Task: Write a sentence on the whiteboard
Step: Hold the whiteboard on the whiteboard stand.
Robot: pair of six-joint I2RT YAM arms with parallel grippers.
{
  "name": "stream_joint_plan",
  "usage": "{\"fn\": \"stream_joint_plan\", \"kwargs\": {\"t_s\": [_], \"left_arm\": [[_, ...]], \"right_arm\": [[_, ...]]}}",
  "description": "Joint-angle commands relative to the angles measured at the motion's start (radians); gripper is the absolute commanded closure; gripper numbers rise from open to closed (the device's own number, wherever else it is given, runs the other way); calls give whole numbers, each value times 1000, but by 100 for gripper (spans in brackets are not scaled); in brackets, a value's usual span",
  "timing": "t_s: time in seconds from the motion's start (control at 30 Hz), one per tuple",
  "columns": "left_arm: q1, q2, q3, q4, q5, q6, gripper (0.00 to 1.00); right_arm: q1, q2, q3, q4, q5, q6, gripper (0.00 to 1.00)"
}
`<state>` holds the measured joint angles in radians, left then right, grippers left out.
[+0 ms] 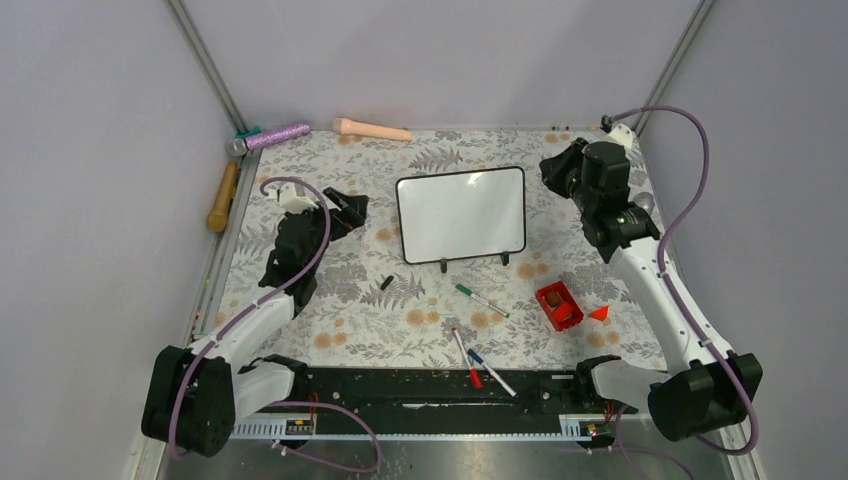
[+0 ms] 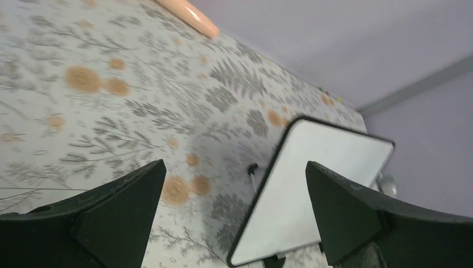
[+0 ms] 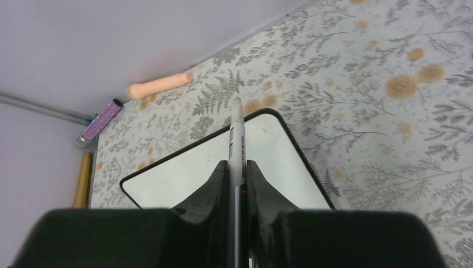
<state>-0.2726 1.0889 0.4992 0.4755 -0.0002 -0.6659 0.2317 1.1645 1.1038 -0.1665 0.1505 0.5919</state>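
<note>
The whiteboard [image 1: 460, 213] stands on two little black feet in the middle of the floral mat, and its white face is blank: no sentence shows on it. My left gripper [image 1: 350, 208] hovers just left of the board, open, with nothing between its fingers. In the left wrist view the whiteboard [image 2: 312, 190] lies ahead, between the spread jaws of the gripper [image 2: 234, 164]. My right gripper [image 1: 555, 170] hangs over the board's upper right corner, shut on a marker [image 3: 237, 145]. The marker's tip points past the far edge of the whiteboard [image 3: 184, 173].
A black cap [image 1: 386, 283], a green marker [image 1: 480, 299], a red marker [image 1: 466, 357] and a blue marker [image 1: 490, 372] lie in front of the board. A red box [image 1: 558, 305] and an orange cone [image 1: 599, 313] sit at the right. A pink cylinder [image 1: 372, 129], a purple microphone [image 1: 270, 136] and a wooden handle [image 1: 222, 196] lie at the back left.
</note>
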Motion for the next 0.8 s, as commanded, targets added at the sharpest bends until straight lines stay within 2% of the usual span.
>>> {"fn": "stream_joint_plan", "kwargs": {"t_s": [0.0,0.07,0.13,0.23,0.3,0.37,0.43,0.47,0.57,0.63,0.77], "left_arm": [[38,-8,13,-31,-270,-107,1],[87,27,12,-31,-267,-185,1],[150,84,-36,71,-240,-227,1],[295,226,-121,396,21,-339,3],[340,352,-89,492,166,-354,9],[336,422,-3,471,263,-328,18],[318,475,29,493,334,-320,20],[310,499,25,536,369,-317,20],[287,570,-21,826,492,-322,19],[278,622,-39,954,562,-330,20],[221,680,-18,978,664,-287,24]], "right_arm": [[42,47,95,41,-57,-58,100],[53,63,116,38,-73,-67,100],[60,69,122,38,-83,-75,100],[76,69,118,35,-87,-96,100],[93,73,120,27,-81,-115,100],[113,82,134,17,-72,-136,100],[132,98,157,2,-81,-154,100],[139,110,171,-8,-94,-161,100],[151,141,200,-25,-161,-181,100],[155,159,210,-24,-218,-197,100],[178,196,238,-21,-289,-231,100]]}}
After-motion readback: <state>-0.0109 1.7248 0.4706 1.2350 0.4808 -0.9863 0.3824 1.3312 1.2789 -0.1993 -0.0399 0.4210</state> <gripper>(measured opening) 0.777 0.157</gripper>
